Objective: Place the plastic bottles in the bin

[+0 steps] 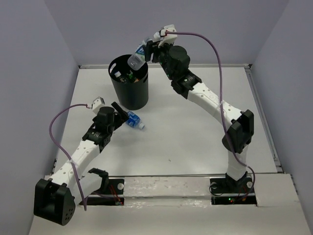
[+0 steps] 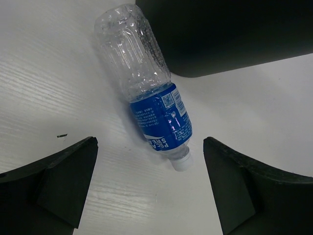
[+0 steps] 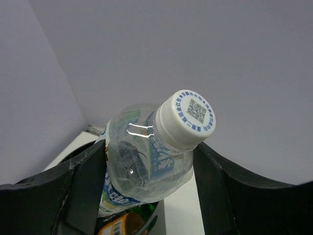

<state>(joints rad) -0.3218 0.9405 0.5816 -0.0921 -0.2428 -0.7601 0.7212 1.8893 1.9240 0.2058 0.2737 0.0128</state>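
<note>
Top external view, read from the bottom edge upward: both arm bases sit at the lower edge of the white table (image 1: 195, 139). The left arm reaches up into the middle left of the frame. The left gripper (image 1: 121, 113) has its jaws spread wide and holds nothing. Just ahead of it, a blue-labelled bottle (image 1: 133, 119) lies on its side on the table.

In the left wrist view this bottle runs diagonally through the centre, with its white cap toward the lower middle and its clear ribbed base toward the top. The two black fingers (image 2: 63, 186) fill the lower corners, one on each side, and neither touches it (the cap lies roughly level with their tips). The base end lies close beside the dark wall at the upper right.

That wall belongs to the bin (image 1: 128, 95), which stands upright in the upper centre-left of the top external view, its mouth open. Bottles already lie inside. At the bottom edge of the right wrist view are an orange-labelled bottle (image 3: 117, 226) and part of a green bottle (image 3: 146, 213).

Highest in the frame, at top centre, the right gripper (image 1: 149, 49) is clamped on a white-capped bottle (image 3: 146, 166), gripping it just below the cap. This bottle hangs tilted, base down, over the upper right part of the bin's opening.
</note>
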